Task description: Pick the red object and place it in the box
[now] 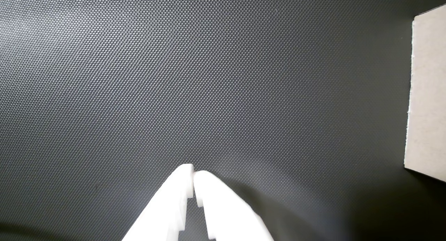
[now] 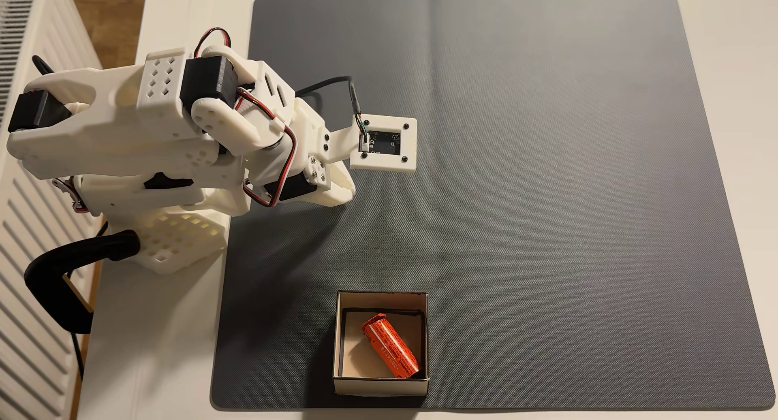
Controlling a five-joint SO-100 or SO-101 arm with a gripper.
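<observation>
Trouble from here is small, and it would come from you moving the arm toward the lower edge of the mat. In the fixed view, going left to right: the folded arm sits at the left, its gripper tucked low over the dark mat, well apart from the box. The red object already lies slantwise on the box floor, one end against the right wall. Swing the arm that way carelessly and you could nudge the light cardboard box or tip it.

The wrist view gives you what the fixed view hides: the gripper has its jaws closed to a thin slit, holding nothing, and a box wall shows at the right edge. The fixed view alone shows you the cylinder resting inside.
</observation>
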